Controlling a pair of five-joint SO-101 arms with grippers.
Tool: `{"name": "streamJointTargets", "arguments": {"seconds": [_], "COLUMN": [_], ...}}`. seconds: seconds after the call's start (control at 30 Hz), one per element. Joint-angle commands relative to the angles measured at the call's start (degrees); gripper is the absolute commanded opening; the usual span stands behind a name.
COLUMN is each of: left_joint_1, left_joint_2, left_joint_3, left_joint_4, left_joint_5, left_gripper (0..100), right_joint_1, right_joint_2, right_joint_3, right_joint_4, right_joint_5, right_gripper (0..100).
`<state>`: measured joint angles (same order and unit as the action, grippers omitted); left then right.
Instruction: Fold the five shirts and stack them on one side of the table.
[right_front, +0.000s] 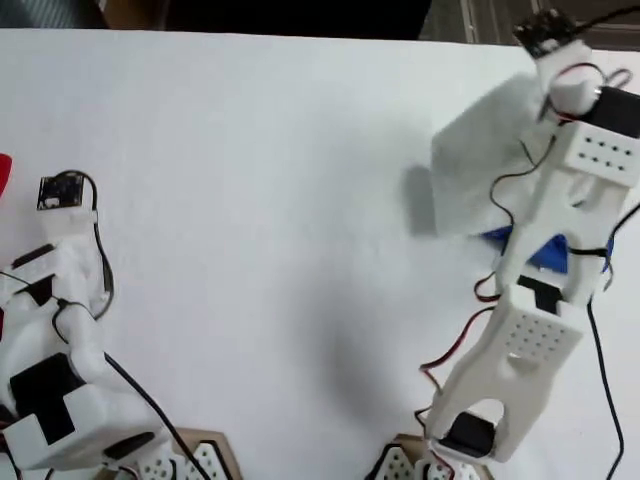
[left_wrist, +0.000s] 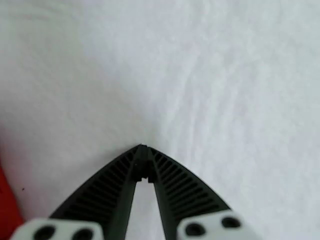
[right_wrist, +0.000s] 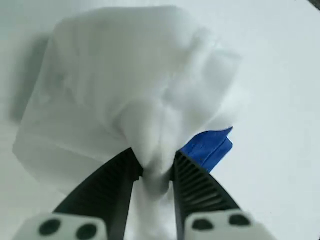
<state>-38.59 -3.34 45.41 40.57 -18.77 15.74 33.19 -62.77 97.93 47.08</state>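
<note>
White shirt (right_wrist: 125, 75) hangs pinched in outstretched right pincer (right_wrist: 154, 167).

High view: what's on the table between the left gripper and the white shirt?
Nothing: the high view shows bare table from the left gripper to the white shirt in the right gripper.
</note>
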Motion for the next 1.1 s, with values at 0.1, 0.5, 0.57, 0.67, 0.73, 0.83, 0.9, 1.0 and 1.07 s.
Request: {"name": "streamJointTargets", "arguments": {"seconds": [0.1, 0.5, 0.57, 0.67, 0.73, 0.83, 0.9, 1.0, 1.07], "left_joint_1": [0.26, 0.26, 0.26, 0.26, 0.26, 0.26, 0.26, 0.26, 0.26], "left_joint_2": [-0.26, -0.26, -0.26, -0.26, -0.26, -0.26, -0.26, -0.26, -0.26], "left_joint_3": [-1.8, -1.8, -1.8, -1.8, -1.71, -1.71, -1.71, -1.71, -1.71], "left_joint_4": [-0.79, -0.79, -0.79, -0.79, -0.79, -0.79, -0.79, -0.79, -0.79], "left_joint_5": [0.53, 0.53, 0.53, 0.53, 0.53, 0.53, 0.53, 0.53, 0.53], "left_gripper": [3, 3, 3, 3, 3, 3, 3, 3, 3], "right_joint_1": [-6.64, 1.45, 2.86, 5.05, 5.93, 6.29, 6.55, 6.46, 5.76], "right_joint_2": [-12.09, -14.55, -12.53, -7.69, -3.91, 0.75, 2.68, 3.65, 3.56], "right_joint_3": [-2.99, -1.49, -0.62, 0.09, -0.09, -0.26, -0.35, -1.58, -3.25], "right_joint_4": [0.13, -0.13, -0.4, -2.68, -3.12, -3.21, -4.0, -4.0, -3.12], "right_joint_5": [-2.11, -1.67, -1.58, -1.58, -1.58, -1.58, -1.58, -1.58, -1.58], "right_gripper": [2.2, 2.2, 2.2, 2.2, 2.2, 2.2, 2.2, 2.2, 2.2]}}
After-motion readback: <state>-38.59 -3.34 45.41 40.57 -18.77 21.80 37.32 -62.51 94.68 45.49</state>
